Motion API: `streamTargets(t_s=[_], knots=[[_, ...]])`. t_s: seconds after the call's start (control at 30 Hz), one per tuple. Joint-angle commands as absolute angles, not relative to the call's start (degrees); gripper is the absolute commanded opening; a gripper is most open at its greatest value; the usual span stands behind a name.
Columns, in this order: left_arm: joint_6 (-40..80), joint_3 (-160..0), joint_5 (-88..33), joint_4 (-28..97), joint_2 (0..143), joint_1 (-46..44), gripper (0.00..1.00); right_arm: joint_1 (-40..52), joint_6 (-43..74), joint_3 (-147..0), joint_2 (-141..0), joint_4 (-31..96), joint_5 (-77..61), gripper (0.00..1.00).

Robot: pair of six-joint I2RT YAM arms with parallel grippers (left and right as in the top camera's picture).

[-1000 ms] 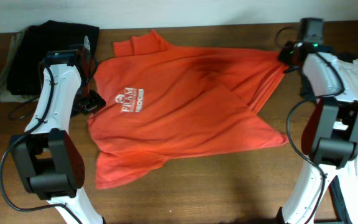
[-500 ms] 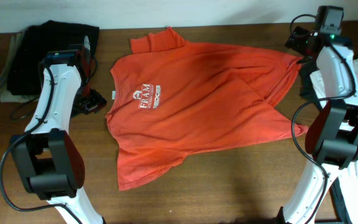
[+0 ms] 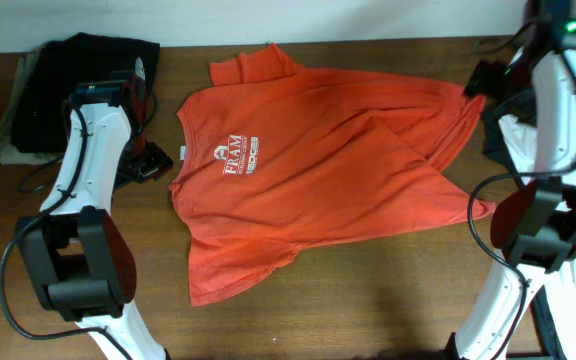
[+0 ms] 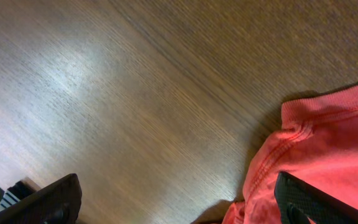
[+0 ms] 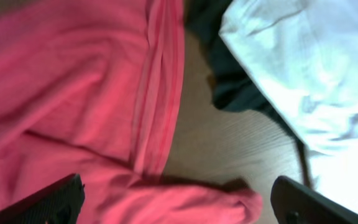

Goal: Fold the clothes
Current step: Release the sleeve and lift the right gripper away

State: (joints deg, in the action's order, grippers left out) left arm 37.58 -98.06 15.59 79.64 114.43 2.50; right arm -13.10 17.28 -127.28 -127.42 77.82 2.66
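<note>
Overhead: T-shirt [image 3: 318, 170] lies spread on the tabletop [image 3: 368, 310], print up, neck toward my left arm, hem toward the right. It sits further right than a second ago and has not shifted in the last half second. My right tool [image 3: 486, 78] has let go of the hem and backed off to the far right. I judge the spreading pull done, with no fold made yet. One hem corner lies doubled over the body and wants smoothing first. Dark clothes [image 3: 83, 75] are piled far left.

Left wrist: left tool [image 4: 179, 208] spread wide and empty over bare wood. A stitched shirt edge lies at lower right; whether it touches a finger, I cannot tell.

Right wrist: fingers wide apart, nothing held, tips in view at the lower corners. Shirt hem is at left, white cloth [image 5: 291, 74] at right, and a dark thing [image 5: 229, 87] between them, too blurred to name.
</note>
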Motion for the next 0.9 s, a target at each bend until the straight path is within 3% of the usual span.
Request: streamTargets(t_s=[0.0, 0.17, 0.3, 0.47, 0.57, 0.7, 0.77, 0.87], knots=[[37.7, -97.5, 15.2, 79.6, 112.9, 2.7, 0.99, -11.2, 15.9, -115.5, -128.0, 71.1, 1.5, 0.99], [37.7, -97.5, 15.2, 79.7, 112.9, 2.7, 0.99, -8.6, 13.7, -106.5, -128.0, 62.2, -1.3, 0.97], [37.7, -97.5, 15.2, 79.7, 112.9, 2.7, 0.99, -7.4, 13.9, -102.2, -128.1, 57.4, -0.8, 0.90], [37.7, -97.5, 15.2, 79.7, 112.9, 2.7, 0.99, -7.9, 13.9, -99.2, -128.1, 55.0, -0.7, 0.72], [37.7, -97.5, 15.2, 79.5, 112.9, 2.7, 0.99, -8.0, 13.9, -97.8, -128.1, 53.5, -0.4, 0.70], [37.7, -97.5, 15.2, 79.5, 112.9, 2.7, 0.99, -8.0, 13.9, -97.1, -128.2, 52.6, -0.4, 0.53], [37.7, -97.5, 15.2, 79.5, 112.9, 2.7, 0.99, -8.0, 13.9, -97.1, -128.3, 52.8, 0.9, 0.36], [37.7, -97.5, 15.2, 79.5, 112.9, 2.7, 0.99, -8.0, 13.9, -97.1, -128.4, 52.9, 4.1, 0.26]])
